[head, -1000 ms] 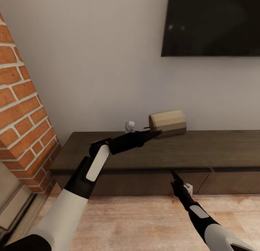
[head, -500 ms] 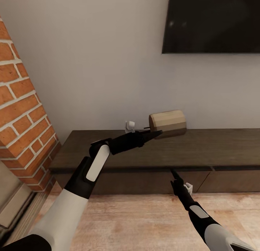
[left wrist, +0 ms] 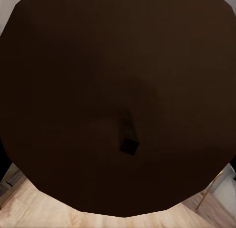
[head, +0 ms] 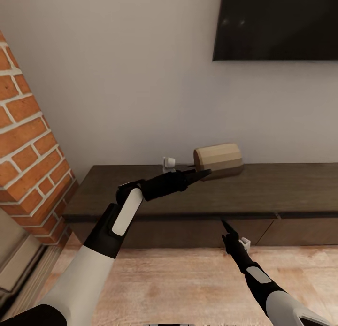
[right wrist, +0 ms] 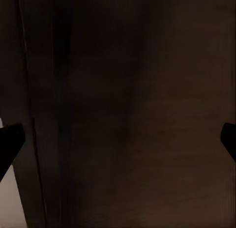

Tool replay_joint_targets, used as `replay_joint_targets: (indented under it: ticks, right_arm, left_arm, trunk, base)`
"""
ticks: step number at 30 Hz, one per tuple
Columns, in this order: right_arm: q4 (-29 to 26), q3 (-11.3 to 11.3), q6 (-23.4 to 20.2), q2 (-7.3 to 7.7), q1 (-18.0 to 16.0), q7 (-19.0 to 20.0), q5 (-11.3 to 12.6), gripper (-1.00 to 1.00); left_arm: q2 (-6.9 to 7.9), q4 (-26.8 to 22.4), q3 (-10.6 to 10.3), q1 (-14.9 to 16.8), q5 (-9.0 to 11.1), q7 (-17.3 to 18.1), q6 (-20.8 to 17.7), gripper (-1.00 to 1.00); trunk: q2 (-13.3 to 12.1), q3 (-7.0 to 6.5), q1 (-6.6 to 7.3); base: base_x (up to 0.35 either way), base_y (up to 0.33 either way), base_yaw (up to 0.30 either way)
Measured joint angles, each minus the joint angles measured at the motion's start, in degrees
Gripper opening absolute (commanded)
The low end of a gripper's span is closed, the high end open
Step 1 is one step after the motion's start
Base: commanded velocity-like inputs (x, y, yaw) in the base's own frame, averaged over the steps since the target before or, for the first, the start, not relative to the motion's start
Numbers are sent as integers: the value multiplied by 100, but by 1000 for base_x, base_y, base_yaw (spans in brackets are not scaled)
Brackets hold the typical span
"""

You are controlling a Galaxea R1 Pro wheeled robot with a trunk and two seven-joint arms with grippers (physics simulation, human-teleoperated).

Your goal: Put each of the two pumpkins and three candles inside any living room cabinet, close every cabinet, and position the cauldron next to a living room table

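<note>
left gripper [head: 203, 174] is clamped on the candle [head: 218, 160], held on its side by the wick end up in the air over the floor, in front of the cabinet [head: 263, 187]. prob parked up there so the drawer below can be opened first. right gripper [head: 224, 224] has its fingers spread wide in the wrist view, tip right at the cabinet's front top edge, looks set to pull that drawer; all fronts look closed rn.
</note>
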State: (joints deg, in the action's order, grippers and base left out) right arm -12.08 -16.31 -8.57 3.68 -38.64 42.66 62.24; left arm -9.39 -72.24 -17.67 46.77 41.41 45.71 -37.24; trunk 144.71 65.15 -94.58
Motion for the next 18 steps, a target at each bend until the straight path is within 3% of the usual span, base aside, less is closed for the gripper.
replay_joint_targets:
  ticks: [3, 18]
  right_arm:
    - [0, 0, 1, 0, 0, -27, 0, 100]
    - [0, 0, 11, -6, -3, -57, 0, 100]
  left_arm:
    - [0, -1, 0, 1, -1, 1, 0, -100]
    - [0, 2, 9, 0, 15, 2, 1, -100]
  trunk:
    - [4, 66, -8]
    - [5, 67, -7]
  base:
    - [0, 0, 0]
    - [0, 0, 0]
